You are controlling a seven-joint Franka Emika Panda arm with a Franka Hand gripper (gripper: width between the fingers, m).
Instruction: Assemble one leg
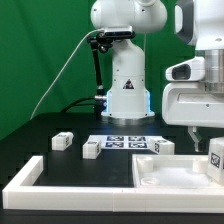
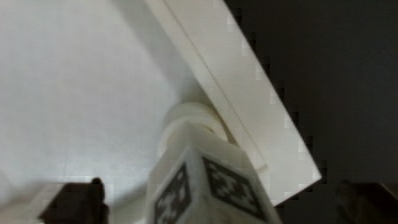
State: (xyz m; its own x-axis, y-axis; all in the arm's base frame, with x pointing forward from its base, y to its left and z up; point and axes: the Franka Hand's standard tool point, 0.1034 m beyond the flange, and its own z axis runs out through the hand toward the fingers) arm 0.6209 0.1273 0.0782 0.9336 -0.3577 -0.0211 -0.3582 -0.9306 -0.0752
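Exterior view: one leg (image 1: pixel 216 158) is seen standing on the corner of the large white panel (image 1: pixel 165 170), under the gripper (image 1: pixel 205 135). Fingers are spread wide and hold nothing. Seating is judged done or nearly so; three loose legs (image 1: pixel 62 141) remain unmounted.

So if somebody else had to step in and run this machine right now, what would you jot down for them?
Gripper: open, holding nothing, hanging above the large flat white square panel.
One small stubby white plastic leg with a black-and-white tag stands at the panel's corner, at the exterior view's right; the wrist view shows it between the fingers, ungripped.
Three more legs lie loose on the black table, near the marker board.
Done: leg placed at the panel.
Left: whether it is fully fastened cannot be told; check it.
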